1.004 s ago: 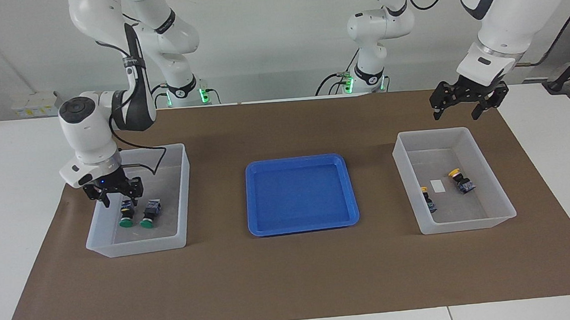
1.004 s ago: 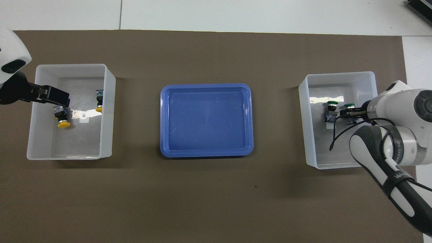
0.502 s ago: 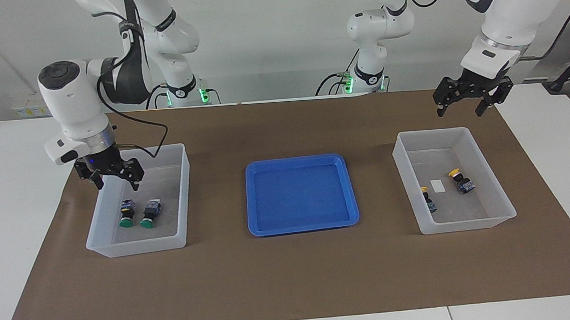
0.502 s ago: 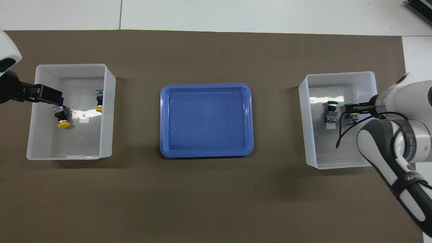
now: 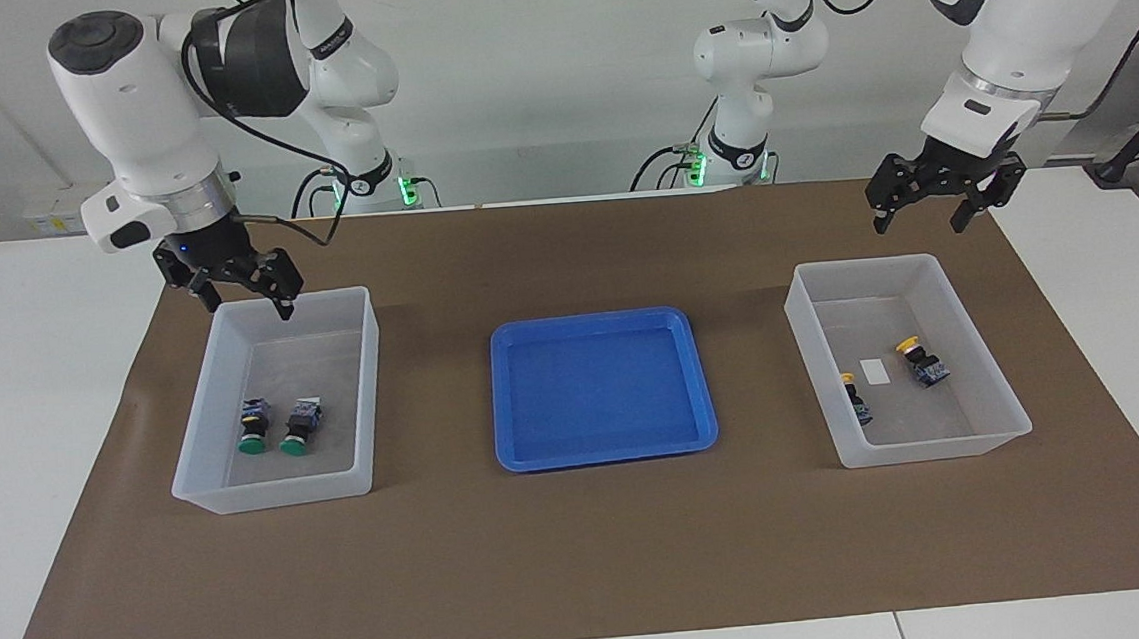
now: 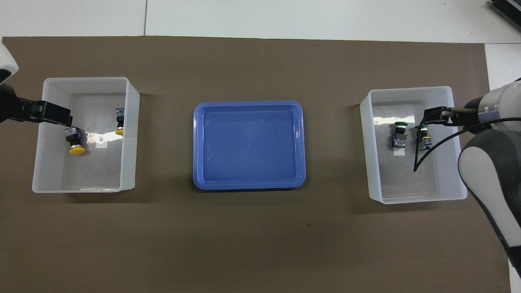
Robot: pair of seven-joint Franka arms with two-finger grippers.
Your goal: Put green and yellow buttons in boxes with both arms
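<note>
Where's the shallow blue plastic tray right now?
The shallow blue plastic tray sits mid-table on the brown mat, between the two translucent white bins, nothing in it.

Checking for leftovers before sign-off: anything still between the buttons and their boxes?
Nothing visible. Both green buttons lie in the box at the right arm's end, both yellow buttons in the box at the left arm's end. The blue tray holds nothing. The right hand and left hand are open, holding nothing.
</note>
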